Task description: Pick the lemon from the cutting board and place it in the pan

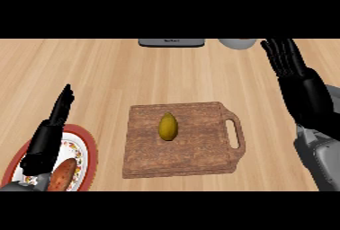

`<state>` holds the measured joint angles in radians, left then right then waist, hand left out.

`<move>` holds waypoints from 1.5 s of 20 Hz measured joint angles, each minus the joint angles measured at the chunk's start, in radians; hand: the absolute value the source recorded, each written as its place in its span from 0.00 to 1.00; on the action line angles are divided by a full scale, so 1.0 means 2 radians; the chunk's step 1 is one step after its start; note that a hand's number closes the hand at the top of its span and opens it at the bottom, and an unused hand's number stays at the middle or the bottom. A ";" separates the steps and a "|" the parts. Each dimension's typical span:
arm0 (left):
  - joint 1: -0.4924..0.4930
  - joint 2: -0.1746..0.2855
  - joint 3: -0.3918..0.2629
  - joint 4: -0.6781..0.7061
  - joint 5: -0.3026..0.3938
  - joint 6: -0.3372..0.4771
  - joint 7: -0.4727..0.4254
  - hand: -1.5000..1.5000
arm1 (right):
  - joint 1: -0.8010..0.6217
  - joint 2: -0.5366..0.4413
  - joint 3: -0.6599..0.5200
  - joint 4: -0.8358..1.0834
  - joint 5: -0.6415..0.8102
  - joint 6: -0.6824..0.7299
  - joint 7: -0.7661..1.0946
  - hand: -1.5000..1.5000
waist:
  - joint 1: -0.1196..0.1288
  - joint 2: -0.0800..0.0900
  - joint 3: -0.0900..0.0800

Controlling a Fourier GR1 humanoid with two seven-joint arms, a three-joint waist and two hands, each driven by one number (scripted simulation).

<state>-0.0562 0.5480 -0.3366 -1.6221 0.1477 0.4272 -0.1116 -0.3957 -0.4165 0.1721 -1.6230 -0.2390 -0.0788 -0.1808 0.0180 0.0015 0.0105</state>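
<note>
I look from my head, steeply down at the counter [100, 76]. It is near, and the board [192, 150] fills the middle.

We see a dull yellow lemon [168, 126] and a reddish-brown, grained cutting board [192, 155]. The counter [113, 72] is pale, streaked wood. The plate [91, 155] has a red rim and a white, speckled middle. The left hand [56, 119] and right hand [285, 56] are black.

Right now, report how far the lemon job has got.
Nothing is done: the lemon lies on the cutting board. Nothing is in hand: the left hand and the right hand are open, apart from it. Left to do: grasp, lift, carry, place.
</note>
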 measured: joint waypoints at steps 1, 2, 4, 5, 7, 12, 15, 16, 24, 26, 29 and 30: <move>0.004 -0.001 0.001 -0.003 0.006 -0.007 0.002 0.50 | -0.009 0.008 0.012 0.005 0.013 -0.006 0.007 1.00 | 0.000 0.000 -0.001; 0.002 -0.005 0.001 -0.002 0.014 -0.015 0.005 0.50 | -0.020 0.013 0.029 0.013 0.029 -0.007 0.012 1.00 | 0.001 0.000 -0.002; -0.007 -0.019 -0.008 0.000 0.036 -0.033 0.022 0.50 | -0.051 0.020 0.067 0.033 0.064 -0.006 0.032 1.00 | 0.007 0.003 -0.004; -0.011 -0.031 -0.016 0.001 0.047 -0.042 0.029 0.50 | -0.066 0.024 0.088 0.044 0.082 -0.002 0.043 1.00 | 0.011 0.005 -0.006; -0.010 -0.048 -0.030 0.003 0.067 -0.057 0.042 0.50 | -0.096 0.004 0.121 0.059 0.134 0.006 0.057 1.00 | 0.017 0.005 -0.013; -0.019 -0.086 -0.045 0.017 0.123 -0.092 0.082 0.50 | -0.147 0.042 0.186 0.123 0.274 -0.067 0.077 0.00 | 0.016 0.007 -0.010; -0.023 -0.095 -0.040 0.021 0.145 -0.106 0.098 0.50 | -0.162 0.092 0.219 0.170 0.332 -0.110 0.065 0.00 | 0.011 0.005 -0.008; -0.023 -0.095 -0.036 0.023 0.150 -0.111 0.101 0.50 | -0.177 0.104 0.226 0.192 0.345 -0.106 0.068 0.00 | 0.011 0.005 -0.007; -0.032 -0.103 -0.030 0.037 0.162 -0.117 0.116 0.50 | -0.268 0.148 0.341 0.287 0.447 0.057 0.248 0.00 | 0.005 -0.003 -0.009; -0.035 -0.105 -0.029 0.044 0.164 -0.120 0.117 0.50 | -0.291 0.166 0.363 0.309 0.461 0.112 0.296 0.00 | 0.005 -0.004 -0.009; -0.038 -0.109 -0.032 0.047 0.164 -0.122 0.120 0.50 | -0.320 0.188 0.388 0.325 0.458 0.196 0.367 0.00 | 0.008 -0.004 -0.008; -0.039 -0.109 -0.031 0.046 0.165 -0.124 0.121 0.50 | -0.328 0.192 0.395 0.328 0.451 0.223 0.388 0.00 | 0.012 -0.004 -0.008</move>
<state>-0.1351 0.3309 -0.3994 -1.5302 0.4774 0.1786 0.1296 -1.0519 -0.0322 0.9613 -0.9661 0.6637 0.3676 0.5949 0.0410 -0.0056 -0.0058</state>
